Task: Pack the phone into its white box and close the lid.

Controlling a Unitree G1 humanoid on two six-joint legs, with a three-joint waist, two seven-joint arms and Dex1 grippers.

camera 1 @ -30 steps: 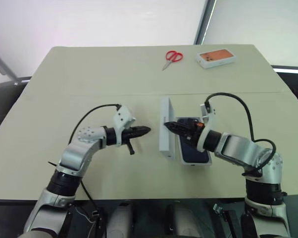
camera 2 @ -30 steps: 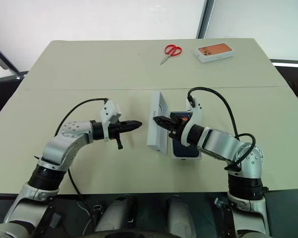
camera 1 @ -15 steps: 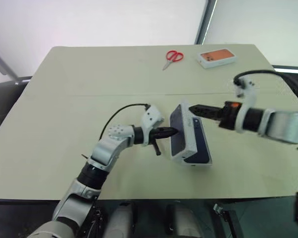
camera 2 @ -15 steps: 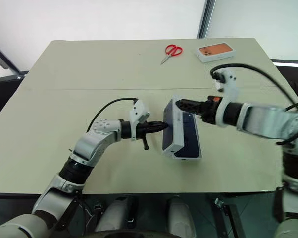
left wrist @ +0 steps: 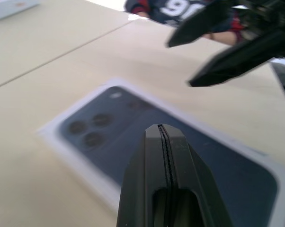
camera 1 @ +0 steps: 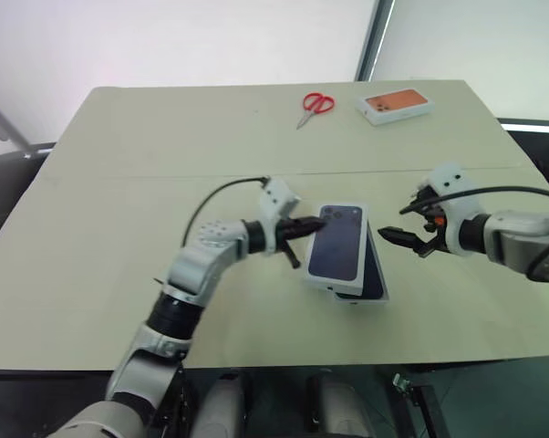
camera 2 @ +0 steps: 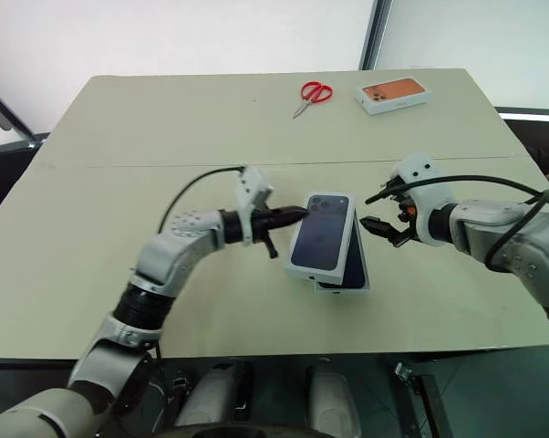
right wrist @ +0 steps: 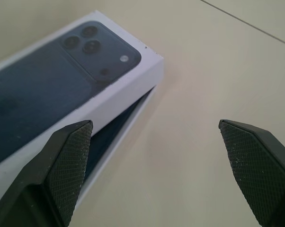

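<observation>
Two grippers flank the lid (camera 2: 322, 234), which lies crooked over the box (camera 2: 350, 274) holding the phone. Your left gripper (camera 2: 297, 213), fingers together, hovers just above it; the right gripper (camera 2: 373, 228) gapes. Nudge it square, then press.

The lid (camera 1: 336, 242) lies askew over the box (camera 1: 373, 283), flanked by the left gripper (camera 1: 304, 228) and right gripper (camera 1: 395, 237). Bare table (camera 1: 119, 182) lies open all around; scissors (camera 1: 316, 105) and an orange box (camera 1: 398, 103) sit far back.
</observation>
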